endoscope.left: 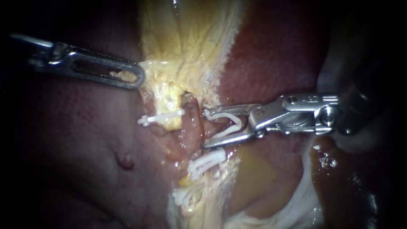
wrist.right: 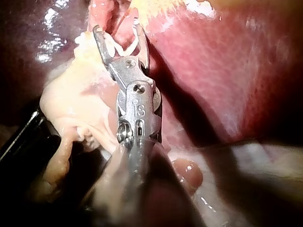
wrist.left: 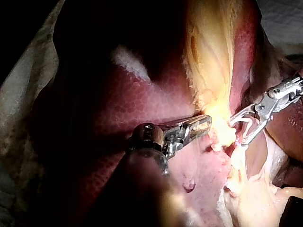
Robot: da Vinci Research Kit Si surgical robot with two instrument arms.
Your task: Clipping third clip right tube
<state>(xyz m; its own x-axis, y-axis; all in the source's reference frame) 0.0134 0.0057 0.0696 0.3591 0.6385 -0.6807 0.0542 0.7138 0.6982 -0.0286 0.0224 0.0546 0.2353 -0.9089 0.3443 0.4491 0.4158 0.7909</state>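
Endoscope: my right instrument (endoscope.left: 206, 128) holds a white clip (endoscope.left: 231, 125) in wide-set jaws, their tips at the right tube (endoscope.left: 193, 111). My left instrument (endoscope.left: 137, 78) clamps yellow tissue (endoscope.left: 186, 51).
Left wrist: its jaws are closed on that tissue.
Right wrist: white clip held, tube at the tips.

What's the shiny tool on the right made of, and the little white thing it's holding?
The right instrument looks like polished metal: it is silver-grey, with bright glints and small screw heads. The white clip it carries looks like smooth plastic, opaque and fairly matte, though the look alone cannot confirm that.
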